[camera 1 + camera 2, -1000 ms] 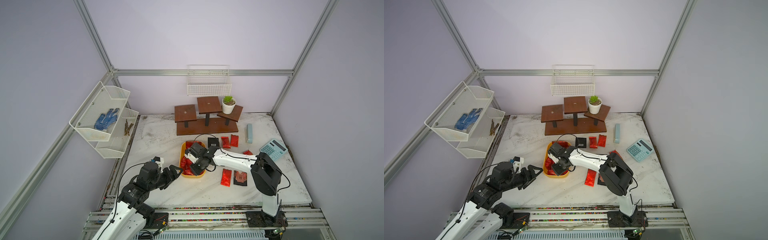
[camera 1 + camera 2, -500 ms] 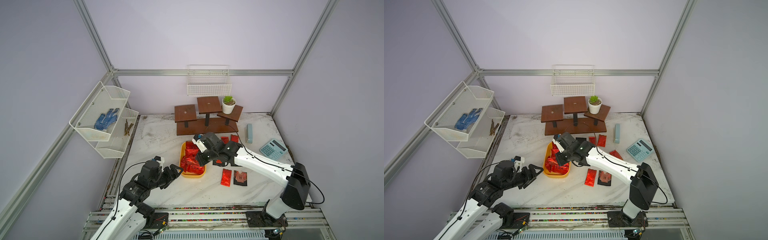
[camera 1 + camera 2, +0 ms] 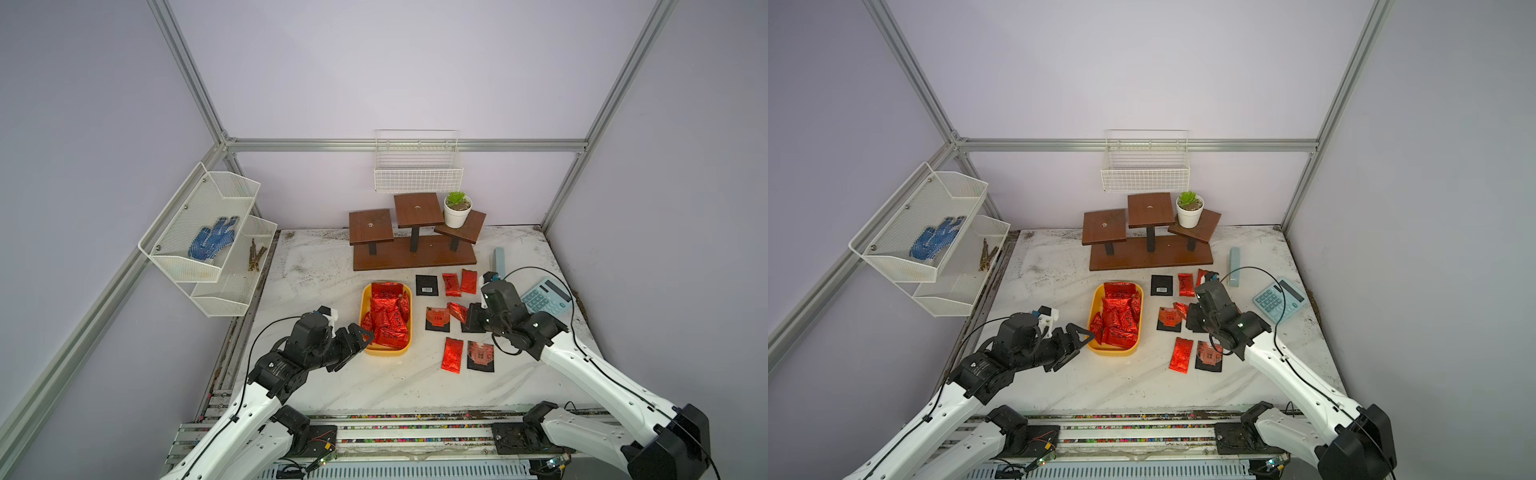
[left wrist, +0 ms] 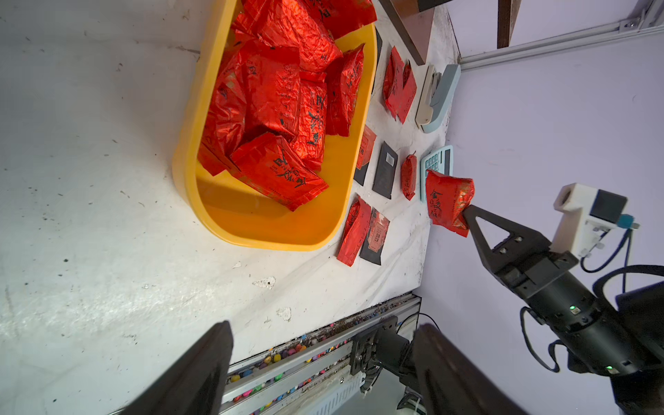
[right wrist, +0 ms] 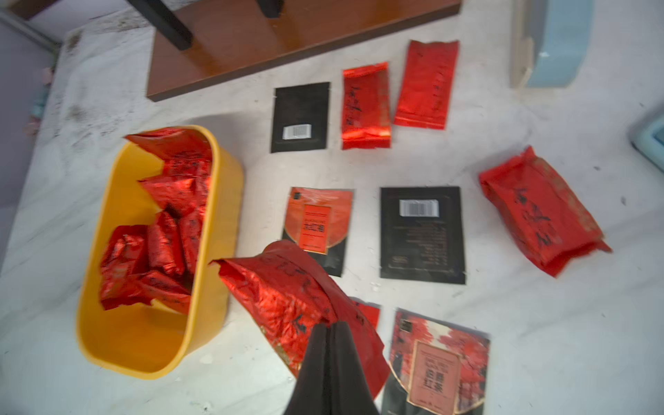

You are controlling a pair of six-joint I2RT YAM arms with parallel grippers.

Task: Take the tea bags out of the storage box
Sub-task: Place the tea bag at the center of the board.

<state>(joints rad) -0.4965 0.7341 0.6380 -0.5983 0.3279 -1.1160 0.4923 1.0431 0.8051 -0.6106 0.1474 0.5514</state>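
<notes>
The right gripper (image 5: 328, 325) has come out of the yellow storage box (image 3: 386, 353) and hangs over the table (image 3: 332, 382) to its right, pinched tight on one red foil tea bag (image 5: 284, 291); a heap of red sachets (image 3: 388, 318) remains inside; the left gripper (image 3: 359, 340) hovers spread wide and empty at the box's near-left end; setting this bag down looks next.

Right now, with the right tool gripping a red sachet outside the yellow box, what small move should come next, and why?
Probably lower the right tool toward bare table and open it. Its red sachet hangs clear of the storage box, above the laid-out sachets, so only the set-down seems left.
</notes>
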